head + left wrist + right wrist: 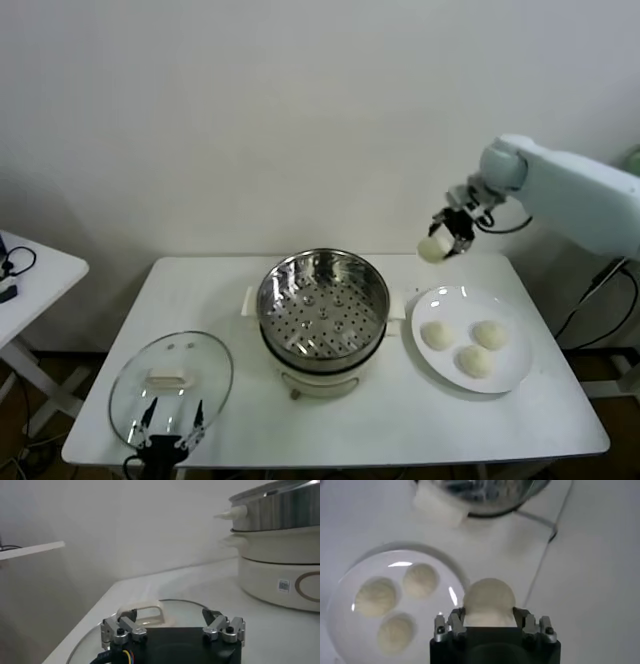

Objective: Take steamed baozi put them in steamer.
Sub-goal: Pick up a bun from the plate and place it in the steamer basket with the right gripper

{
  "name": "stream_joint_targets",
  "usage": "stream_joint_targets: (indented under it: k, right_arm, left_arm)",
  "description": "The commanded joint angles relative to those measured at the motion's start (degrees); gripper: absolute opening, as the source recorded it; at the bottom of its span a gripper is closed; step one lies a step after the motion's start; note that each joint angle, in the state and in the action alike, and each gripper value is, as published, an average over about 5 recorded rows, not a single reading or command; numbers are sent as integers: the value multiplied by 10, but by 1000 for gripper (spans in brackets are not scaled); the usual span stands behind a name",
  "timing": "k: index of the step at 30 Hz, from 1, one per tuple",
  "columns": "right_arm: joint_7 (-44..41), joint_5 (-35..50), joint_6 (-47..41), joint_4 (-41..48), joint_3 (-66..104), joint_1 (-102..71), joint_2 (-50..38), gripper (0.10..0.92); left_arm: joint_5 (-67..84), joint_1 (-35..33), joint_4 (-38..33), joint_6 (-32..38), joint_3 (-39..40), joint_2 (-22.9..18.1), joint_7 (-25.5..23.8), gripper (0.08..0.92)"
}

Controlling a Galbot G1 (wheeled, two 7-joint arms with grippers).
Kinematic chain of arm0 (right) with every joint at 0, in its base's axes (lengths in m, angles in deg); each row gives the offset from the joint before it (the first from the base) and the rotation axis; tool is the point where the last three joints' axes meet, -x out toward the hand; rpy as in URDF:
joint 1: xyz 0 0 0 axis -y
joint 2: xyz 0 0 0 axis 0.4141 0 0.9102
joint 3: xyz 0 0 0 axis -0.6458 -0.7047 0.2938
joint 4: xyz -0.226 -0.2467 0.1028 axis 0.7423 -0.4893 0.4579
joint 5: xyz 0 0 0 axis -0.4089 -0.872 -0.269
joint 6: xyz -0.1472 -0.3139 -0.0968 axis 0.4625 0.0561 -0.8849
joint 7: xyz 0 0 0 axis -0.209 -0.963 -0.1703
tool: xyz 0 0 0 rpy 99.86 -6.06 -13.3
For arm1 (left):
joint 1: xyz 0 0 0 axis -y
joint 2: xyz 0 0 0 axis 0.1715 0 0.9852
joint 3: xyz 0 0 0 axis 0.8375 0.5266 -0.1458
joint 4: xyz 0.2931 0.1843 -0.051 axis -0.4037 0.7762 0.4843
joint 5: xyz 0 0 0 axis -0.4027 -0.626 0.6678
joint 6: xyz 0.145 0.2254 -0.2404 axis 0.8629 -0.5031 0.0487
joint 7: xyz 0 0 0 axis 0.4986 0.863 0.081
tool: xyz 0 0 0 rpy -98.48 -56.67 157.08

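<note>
My right gripper (440,243) hangs in the air above the table's back right, behind the plate, shut on one cream-white baozi (433,249). The right wrist view shows that baozi (489,600) pinched between both fingers of the right gripper (489,616). Three more baozi (437,335) (489,333) (474,361) lie on the white plate (512,378). The steel steamer (322,297), with its perforated tray bare, stands mid-table, left of the plate. My left gripper (168,425) rests open at the table's front left, over the glass lid (171,385).
The glass lid's white handle (142,614) lies just ahead of the left gripper (172,625), with the steamer's white base (280,575) farther off. A small white side table (30,275) stands at the far left. A black cable (595,295) hangs beside the table's right edge.
</note>
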Motion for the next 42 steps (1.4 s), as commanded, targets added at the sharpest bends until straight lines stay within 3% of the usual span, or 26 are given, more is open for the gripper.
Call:
stream_joint_targets:
  k: [1, 9, 17, 37, 42]
  right_arm:
    - [-7, 64, 97, -97, -74, 151, 64, 651]
    - [28, 5, 168, -76, -76, 61, 175, 637]
    - [40, -80, 227, 69, -59, -59, 245, 636]
    - [50, -172, 293, 252, -18, -173, 328, 637]
    - [76, -185, 308, 273, -5, -178, 335, 708]
  left_arm:
    - [-3, 0, 4, 1, 0, -1, 2, 823]
    - [-11, -4, 1, 6, -2, -3, 4, 823]
    - [-18, -5, 2, 10, -2, -5, 7, 823]
    - [-26, -1, 20, 26, -10, -5, 13, 823]
    - [-26, -2, 19, 29, -12, -4, 14, 823]
